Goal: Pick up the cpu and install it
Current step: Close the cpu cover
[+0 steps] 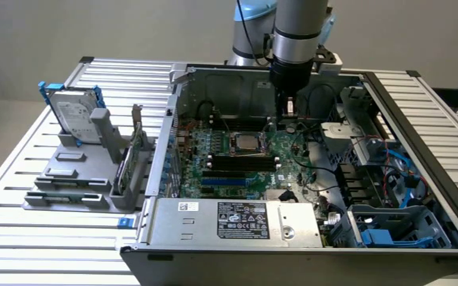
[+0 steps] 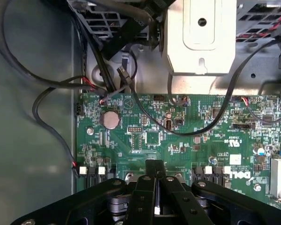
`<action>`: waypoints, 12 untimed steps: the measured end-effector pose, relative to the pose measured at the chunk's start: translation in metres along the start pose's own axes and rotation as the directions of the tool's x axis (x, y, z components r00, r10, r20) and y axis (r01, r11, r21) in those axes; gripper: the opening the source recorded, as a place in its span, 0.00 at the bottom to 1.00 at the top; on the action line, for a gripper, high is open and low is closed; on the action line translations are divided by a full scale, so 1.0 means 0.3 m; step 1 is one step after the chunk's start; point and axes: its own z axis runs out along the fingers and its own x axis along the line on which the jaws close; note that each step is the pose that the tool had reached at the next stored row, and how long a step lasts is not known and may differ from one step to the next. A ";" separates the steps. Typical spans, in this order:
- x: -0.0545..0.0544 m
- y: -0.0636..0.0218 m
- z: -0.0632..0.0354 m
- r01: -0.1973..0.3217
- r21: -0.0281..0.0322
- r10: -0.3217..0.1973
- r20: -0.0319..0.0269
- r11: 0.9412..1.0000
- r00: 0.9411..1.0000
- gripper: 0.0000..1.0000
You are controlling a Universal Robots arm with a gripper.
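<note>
- Silver cpu is sitting flat in the socket in the middle of the green board, inside the open computer case.
- Black pincer is hanging just above the board, near the cpu on the exterior view's right, its jaws pressed together and gripping nothing that I can see.
- Judging by this, the seating is looking done. Doing this step well is meaning travelling straight and staying off the loose black cables lying close by.
- Ribbed metal desk is carrying the case and a grey rack holding a hard drive; a plain pale wall is standing behind.
</note>
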 end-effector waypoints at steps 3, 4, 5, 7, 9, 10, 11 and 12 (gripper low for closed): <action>-0.002 -0.013 -0.001 0.000 0.013 0.000 0.000 1.000 1.000 0.11; -0.003 -0.018 -0.002 0.000 0.017 0.000 0.000 1.000 1.000 0.11; -0.004 -0.023 -0.002 0.000 0.022 0.000 0.000 1.000 1.000 0.11; -0.005 -0.031 -0.002 0.000 0.032 0.000 0.000 0.999 1.000 0.11; -0.005 -0.039 -0.003 0.000 0.043 0.000 0.001 0.999 1.000 0.11; -0.006 -0.043 -0.003 0.000 0.048 0.000 0.001 0.999 1.000 0.11; -0.006 -0.046 -0.003 0.000 0.053 0.000 0.000 0.999 1.000 0.11; -0.006 -0.049 -0.003 0.000 0.059 0.000 0.000 0.998 1.000 0.11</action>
